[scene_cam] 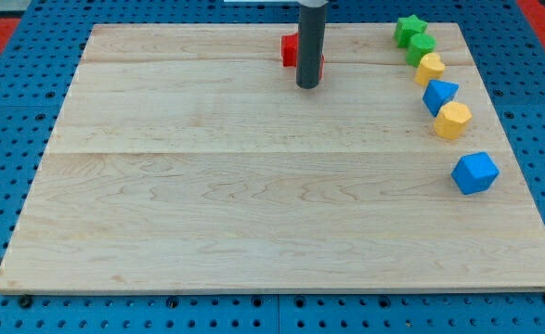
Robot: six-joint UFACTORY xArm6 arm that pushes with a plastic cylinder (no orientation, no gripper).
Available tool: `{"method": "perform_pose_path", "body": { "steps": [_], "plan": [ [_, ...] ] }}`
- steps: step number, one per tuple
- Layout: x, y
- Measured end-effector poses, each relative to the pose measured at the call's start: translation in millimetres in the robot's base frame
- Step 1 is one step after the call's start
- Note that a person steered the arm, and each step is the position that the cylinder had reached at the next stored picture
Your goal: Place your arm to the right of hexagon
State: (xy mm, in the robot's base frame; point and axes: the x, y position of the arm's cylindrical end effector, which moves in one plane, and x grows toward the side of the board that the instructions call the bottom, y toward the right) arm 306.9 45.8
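Note:
My dark rod comes down at the view's top centre and my tip [307, 86] rests on the wooden board [253, 204]. A red block [291, 50] sits just behind the rod, partly hidden by it, so its shape is unclear. The yellow hexagon [453, 121] lies near the board's right edge, far to the right of my tip and a little lower in the view. A second yellow block [430, 67], more rounded, lies above it.
A line of blocks runs down the right edge: a green star [408, 28], a green block [421, 46], a blue triangle [439, 95] between the two yellow blocks, and a blue cube [475, 173] lowest. Blue pegboard [12, 102] surrounds the board.

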Motion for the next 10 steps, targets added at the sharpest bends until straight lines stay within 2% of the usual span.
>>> {"method": "perform_pose_path", "body": {
  "steps": [1,4,6,8,9,10],
  "plan": [
    [-10,0],
    [-4,-1],
    [28,-12],
    [39,-10],
    [76,17],
    [77,18]
  ]
}}
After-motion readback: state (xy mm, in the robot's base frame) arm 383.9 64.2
